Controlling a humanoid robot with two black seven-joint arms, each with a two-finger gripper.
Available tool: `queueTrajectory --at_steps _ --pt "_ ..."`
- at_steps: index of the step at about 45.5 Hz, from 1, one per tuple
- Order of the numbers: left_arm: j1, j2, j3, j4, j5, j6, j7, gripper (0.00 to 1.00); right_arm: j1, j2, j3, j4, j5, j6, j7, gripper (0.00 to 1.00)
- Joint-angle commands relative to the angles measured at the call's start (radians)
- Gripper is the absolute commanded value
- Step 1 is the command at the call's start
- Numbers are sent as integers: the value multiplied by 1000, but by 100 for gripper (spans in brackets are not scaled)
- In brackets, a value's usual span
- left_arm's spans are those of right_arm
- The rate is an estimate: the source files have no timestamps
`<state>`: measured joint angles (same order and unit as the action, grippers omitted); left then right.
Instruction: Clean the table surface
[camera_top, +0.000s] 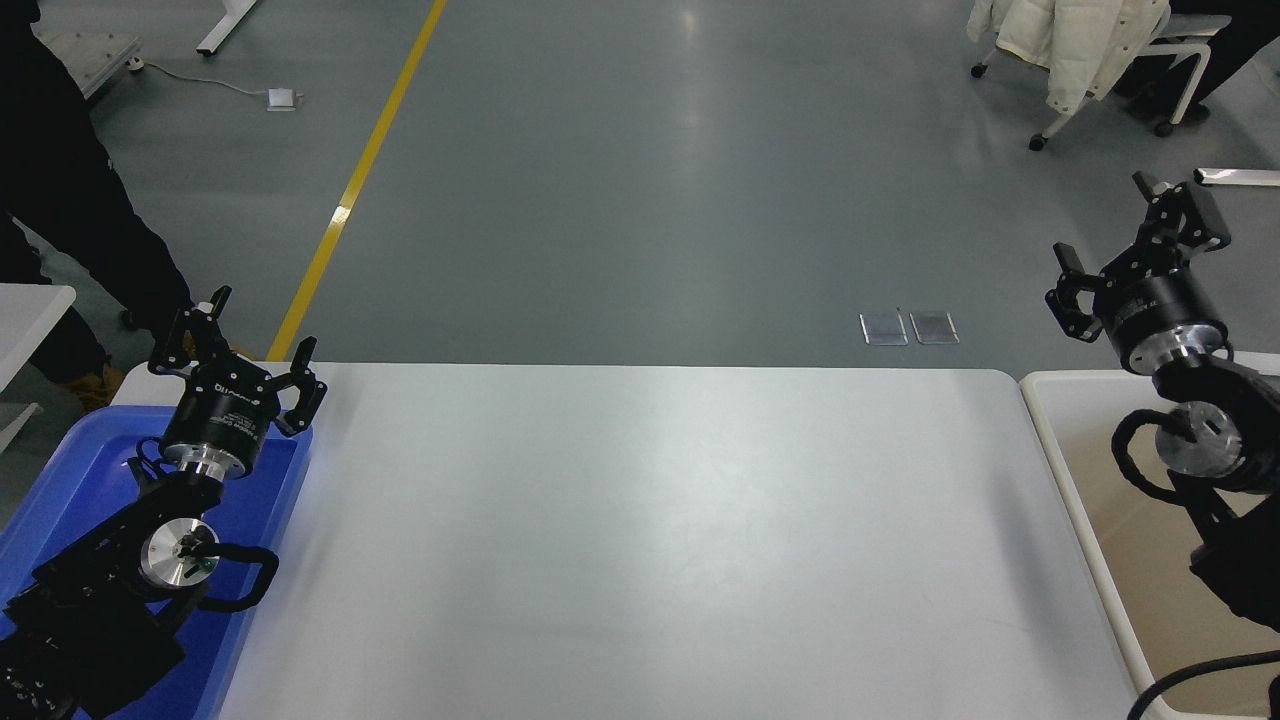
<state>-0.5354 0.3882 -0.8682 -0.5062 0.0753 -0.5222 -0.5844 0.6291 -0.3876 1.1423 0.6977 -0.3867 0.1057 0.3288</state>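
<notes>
You see a blue tray (60, 470) at the left and a beige bin (1085, 500) at the right. On the gray floor (640, 180) runs a yellow line (352, 185). A chair (1120, 60) holds a white coat (1060, 40). A person in black (60, 210) stands far left.

Bright, even overhead light; soft glare on table surface (660, 520), perhaps slight edge distortion

I see my left arm parked at the lower left of the frame, running up from the bottom corner, its left gripper (238, 335) pointing away from me with the fingers spread apart. My right arm comes in from the right edge, bent upward, a black cable looping beside the silver wrist joint. The right gripper (1135, 232) sits at the upper right, angled up and away, its fingers also spread wide, holding nothing.
</notes>
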Motion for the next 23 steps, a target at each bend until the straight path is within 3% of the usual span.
queueTrajectory --at_steps 1,23 --pt "0 0 0 0 1 1 0 100 -23 22 16 -4 -1 2 16 99" --pt "0 0 0 0 0 1 0 100 -23 15 59 2 0 3 15 99"
